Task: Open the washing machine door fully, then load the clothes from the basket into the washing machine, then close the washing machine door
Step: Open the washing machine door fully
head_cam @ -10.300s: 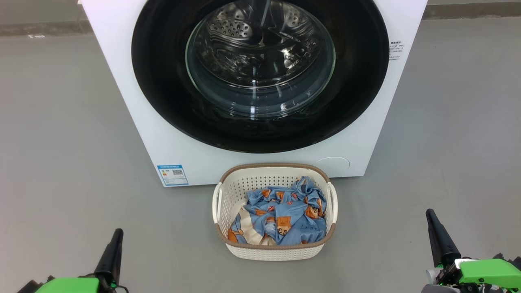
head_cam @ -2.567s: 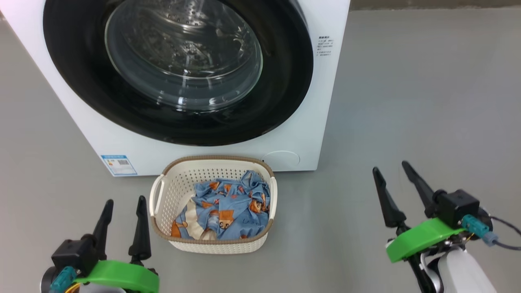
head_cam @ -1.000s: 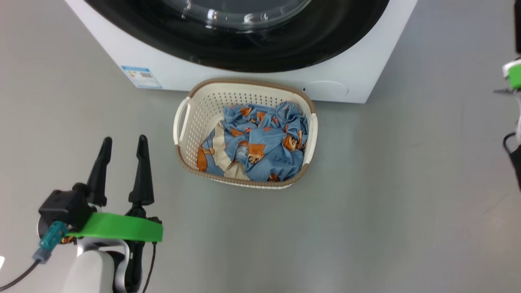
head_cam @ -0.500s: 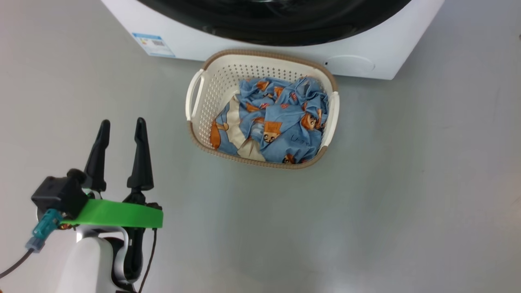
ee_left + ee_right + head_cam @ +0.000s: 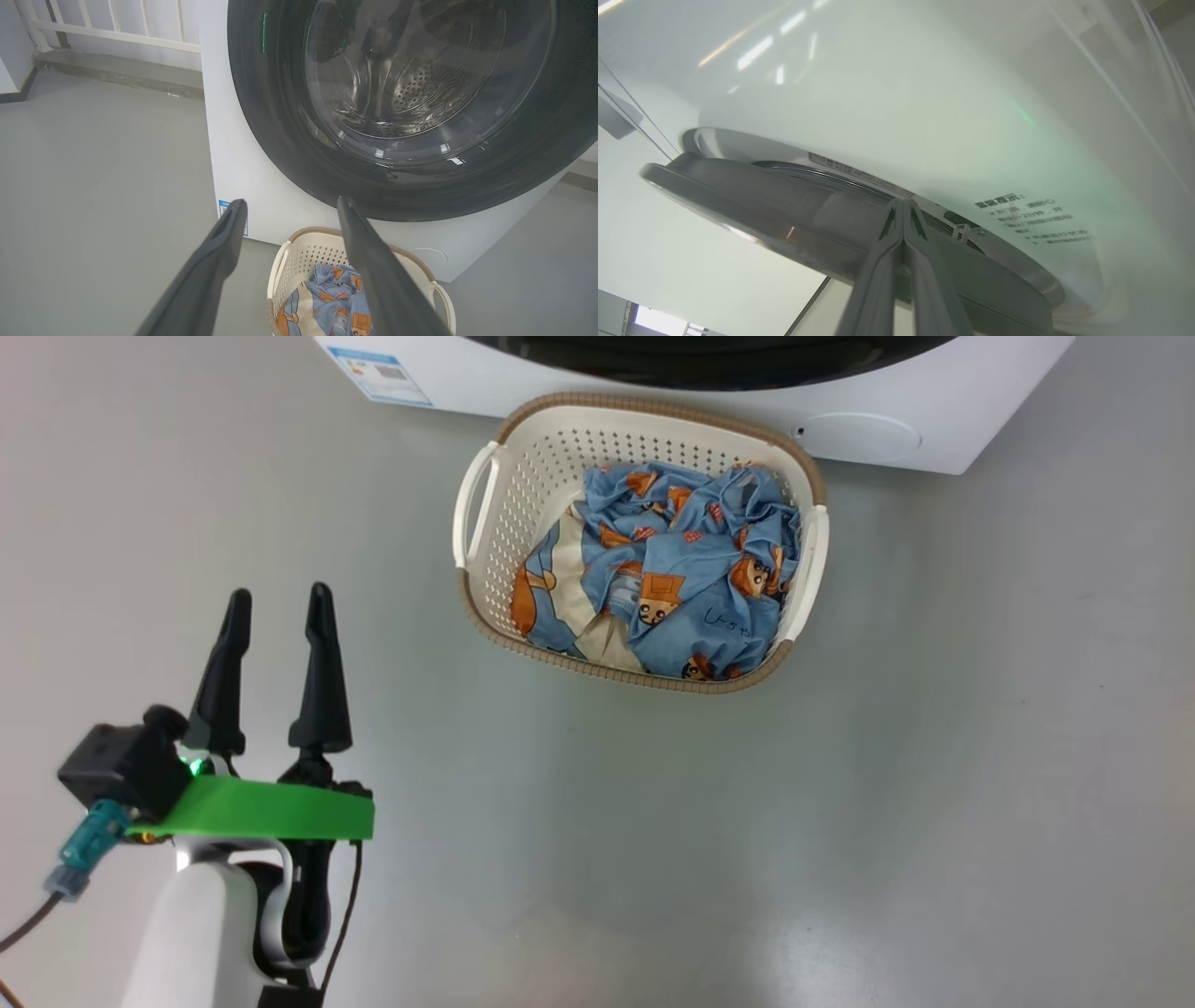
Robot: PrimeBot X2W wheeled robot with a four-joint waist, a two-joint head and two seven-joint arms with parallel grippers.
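My right gripper (image 5: 903,205) is pinched shut, tips right at the edge of the washing machine door (image 5: 752,200); left gripper (image 5: 278,597) spread wide above the floor (image 5: 653,849), the basket (image 5: 653,409) of clothes (image 5: 681,560) ahead to its right, just before the washing machine (image 5: 980,401)
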